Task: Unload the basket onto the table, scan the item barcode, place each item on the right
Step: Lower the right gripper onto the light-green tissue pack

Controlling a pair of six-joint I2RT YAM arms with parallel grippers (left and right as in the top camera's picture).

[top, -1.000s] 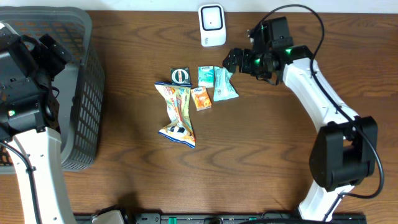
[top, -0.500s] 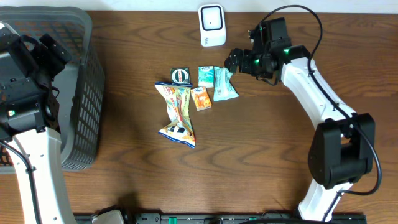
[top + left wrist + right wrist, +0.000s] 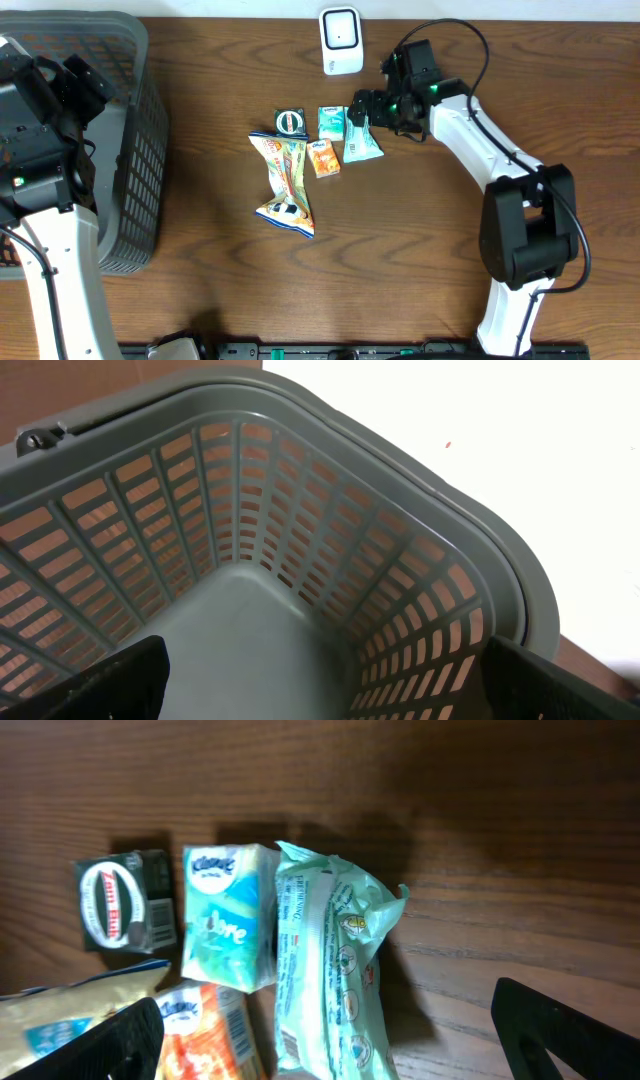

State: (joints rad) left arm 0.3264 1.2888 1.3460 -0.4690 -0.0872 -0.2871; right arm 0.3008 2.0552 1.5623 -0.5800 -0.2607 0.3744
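Several small items lie mid-table: a pale green wipes pack (image 3: 360, 140) (image 3: 335, 970), a teal tissue pack (image 3: 331, 122) (image 3: 228, 915), an orange pack (image 3: 323, 158) (image 3: 215, 1035) with a barcode showing, a black box (image 3: 291, 121) (image 3: 122, 900) and a crumpled snack bag (image 3: 285, 185). The white scanner (image 3: 341, 40) stands at the back edge. My right gripper (image 3: 362, 110) (image 3: 330, 1050) hovers open just over the wipes pack, holding nothing. My left gripper (image 3: 325, 690) is open and empty above the basket.
A grey slatted basket (image 3: 140, 150) (image 3: 330, 490) fills the left side under my left arm, and nothing shows inside it. Bare brown wood lies in front of and to the right of the items.
My right gripper has moved left and slightly forward, from beside the items to over the wipes pack. The left arm and the items have not moved.
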